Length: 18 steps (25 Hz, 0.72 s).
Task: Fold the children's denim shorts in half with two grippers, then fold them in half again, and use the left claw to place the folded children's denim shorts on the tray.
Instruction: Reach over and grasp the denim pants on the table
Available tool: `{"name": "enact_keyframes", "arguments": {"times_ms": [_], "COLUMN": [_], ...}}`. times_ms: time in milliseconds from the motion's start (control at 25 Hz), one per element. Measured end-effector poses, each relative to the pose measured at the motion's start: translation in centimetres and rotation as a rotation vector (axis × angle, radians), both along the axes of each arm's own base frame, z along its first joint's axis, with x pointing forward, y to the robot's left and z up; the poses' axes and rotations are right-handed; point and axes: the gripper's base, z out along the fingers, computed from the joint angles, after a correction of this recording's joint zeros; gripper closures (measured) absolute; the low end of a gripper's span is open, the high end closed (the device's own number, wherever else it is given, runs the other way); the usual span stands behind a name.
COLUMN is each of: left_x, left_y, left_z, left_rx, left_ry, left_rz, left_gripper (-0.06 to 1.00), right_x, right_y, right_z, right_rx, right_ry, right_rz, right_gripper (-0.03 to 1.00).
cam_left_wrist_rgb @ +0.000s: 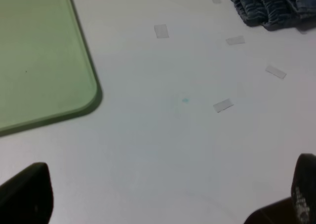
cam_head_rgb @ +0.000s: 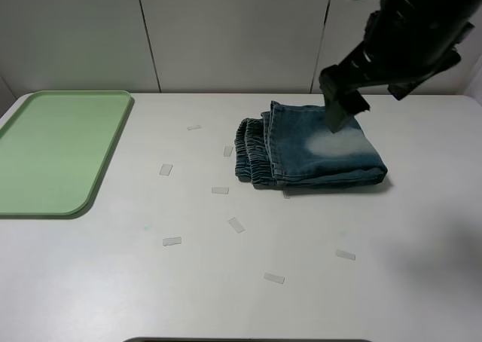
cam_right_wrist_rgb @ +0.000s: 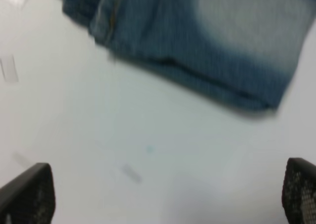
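Faded blue denim shorts (cam_head_rgb: pixel 316 150) prob folded twice, not yet on pale-green plastic tray (cam_head_rgb: pixel 56 150); L gripper (cam_left_wrist_rgb: pixel 163 199), R gripper (cam_right_wrist_rgb: pixel 163 194) both released.

The folded children's denim shorts (cam_right_wrist_rgb: pixel 197 51) lie blurred on the white table (cam_right_wrist_rgb: pixel 148 135), whitish patch showing. The right gripper (cam_right_wrist_rgb: pixel 164 192) hangs near them, jaws wide apart.

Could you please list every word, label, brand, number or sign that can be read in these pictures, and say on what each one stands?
No readable text appears in any view.
Denim shorts: no legible label or print; the right wrist view of them is blurred.
Tray: plain, no marking.
Tape strips on the table: blank as far as can be seen.
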Motion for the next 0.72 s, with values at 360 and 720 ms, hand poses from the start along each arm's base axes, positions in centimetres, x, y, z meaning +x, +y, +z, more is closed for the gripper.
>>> {"name": "enact_keyframes", "arguments": {"times_ms": [360,720], "left_x": [0.0,0.0], "left_y": [0.0,0.0], "left_z": [0.0,0.0], "left_rx": [0.000,0.000], "left_ry": [0.000,0.000], "left_rz": [0.000,0.000], "left_gripper": [-0.01,-0.01], "right_x": [-7.6,-13.4], "right_y": [-5.3,-9.4], "right_z": [-0.5,-0.9], "right_rx": [0.022,0.095], "right_ry": [-0.009,-0.105], "right_rz": [-0.003,-0.002], "right_gripper": [0.28,0.28]}}
